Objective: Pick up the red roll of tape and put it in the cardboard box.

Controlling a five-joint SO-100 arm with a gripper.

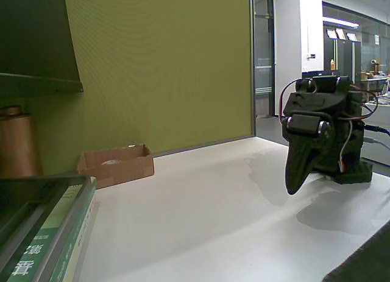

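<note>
The cardboard box (125,166) is low and brown and sits on the white table at the left, against the olive-green wall. A small pale curved shape peeks over its front wall, but I cannot tell what it is. The red roll of tape is not visible as such; it is hidden or out of view. The dark green arm is folded up at the right side of the table, far from the box. Its gripper (295,186) points down just above the tabletop. The fingers taper together into one point, shut, with nothing between them.
A tall brown cylinder (16,143) stands at the far left behind a stack of books (58,236) in the near left corner. A dark green shelf (36,81) overhangs them. A dark object (368,264) cuts into the bottom right corner.
</note>
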